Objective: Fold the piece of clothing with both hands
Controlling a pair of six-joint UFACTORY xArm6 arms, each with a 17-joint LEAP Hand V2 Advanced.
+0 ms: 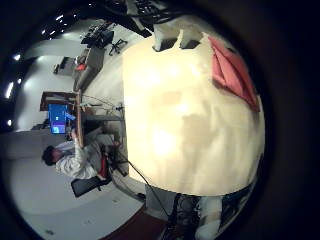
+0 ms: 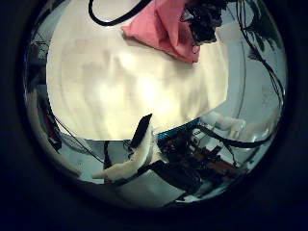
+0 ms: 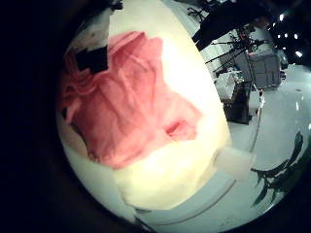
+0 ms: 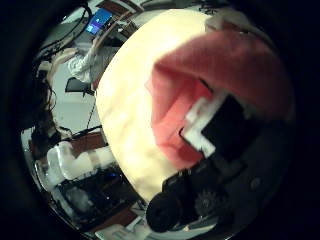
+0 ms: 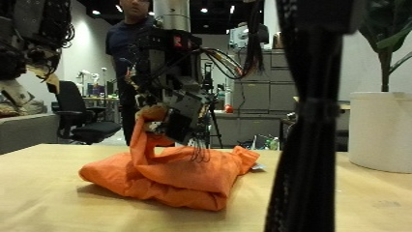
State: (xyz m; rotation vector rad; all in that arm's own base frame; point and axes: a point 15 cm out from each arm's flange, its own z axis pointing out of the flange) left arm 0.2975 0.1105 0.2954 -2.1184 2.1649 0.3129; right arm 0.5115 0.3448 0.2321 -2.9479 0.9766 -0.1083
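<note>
— What can't you make out from where you are?

— My right hand [image 5: 171,106] is clamped on a peak of the orange garment [image 5: 174,174]. Its fingertips are sunk in the folds, so I can't see how much cloth they pinch. From my right palm the cloth fills most of the view, with one of my own fingers [image 4: 215,120] pressed against it. I can't tell sleeves or collar in the heap.

— And which way does it lie?

— It's a crumpled mound, long axis flat along the worktop [image 5: 51,193] and broadside to the outside view, with the pinched peak rising to my hand. A dark upright [image 5: 309,116] in front cuts off what lies past the far end.

— Room to move?

— Plenty. My left hand [image 2: 135,154] is high and well apart from the garment, its visible fingers bent, holding nothing. Its palm looks down on broad bare worktop [image 1: 180,120], the garment [image 1: 232,72] near one edge.
</note>
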